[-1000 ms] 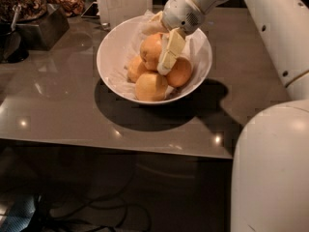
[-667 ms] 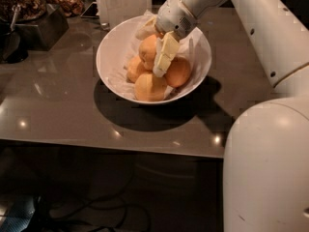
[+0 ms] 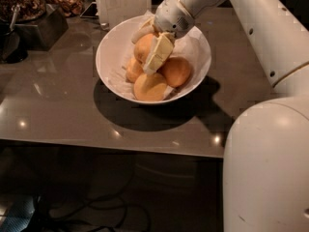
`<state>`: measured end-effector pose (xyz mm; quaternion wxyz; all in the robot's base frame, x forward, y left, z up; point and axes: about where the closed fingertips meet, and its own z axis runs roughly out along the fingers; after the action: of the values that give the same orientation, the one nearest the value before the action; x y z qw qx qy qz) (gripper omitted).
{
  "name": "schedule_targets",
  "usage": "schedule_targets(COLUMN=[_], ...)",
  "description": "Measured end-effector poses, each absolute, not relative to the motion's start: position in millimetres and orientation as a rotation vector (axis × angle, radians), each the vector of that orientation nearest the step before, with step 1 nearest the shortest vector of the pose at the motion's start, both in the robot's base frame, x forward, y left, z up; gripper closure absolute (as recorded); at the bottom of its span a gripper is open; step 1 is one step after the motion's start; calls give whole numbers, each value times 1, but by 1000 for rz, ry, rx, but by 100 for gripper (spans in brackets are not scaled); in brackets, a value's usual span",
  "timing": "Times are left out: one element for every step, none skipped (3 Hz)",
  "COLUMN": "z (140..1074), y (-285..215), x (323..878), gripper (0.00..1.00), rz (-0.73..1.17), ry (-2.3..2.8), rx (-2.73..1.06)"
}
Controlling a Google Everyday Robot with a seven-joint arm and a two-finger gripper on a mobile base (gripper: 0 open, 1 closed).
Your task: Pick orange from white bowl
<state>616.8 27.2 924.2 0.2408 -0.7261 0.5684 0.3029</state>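
The white bowl (image 3: 112, 52) stands on the grey table, lined with crumpled white paper and holding several round fruits. The orange (image 3: 143, 46) lies on top of the pile at the back, pale yellow-orange and partly covered by my gripper. My gripper (image 3: 155, 58) reaches down into the bowl from the upper right and lies against the orange's right side. A deeper-orange fruit (image 3: 176, 71) sits to the right of it, a pale one (image 3: 149, 87) at the front, and a small one (image 3: 132, 70) at the left.
A dark box (image 3: 38, 25) and a container of brown dried stuff (image 3: 21, 1) stand at the table's back left. A white paper holder (image 3: 120, 1) stands just behind the bowl. My arm's large white body (image 3: 265, 168) fills the right foreground.
My gripper has shifted slightly left inside the bowl, closer over the top orange. The top orange has shifted slightly left; the other fruits and the bowl have not visibly moved.
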Motion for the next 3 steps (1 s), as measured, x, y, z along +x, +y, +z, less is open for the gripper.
schedule_targets(z=[924, 924, 924], y=[27, 27, 27], x=[617, 617, 617], gripper=[65, 88, 100], rz=[829, 829, 828], ry=[1555, 1555, 1555], rx=[-1986, -1986, -1986])
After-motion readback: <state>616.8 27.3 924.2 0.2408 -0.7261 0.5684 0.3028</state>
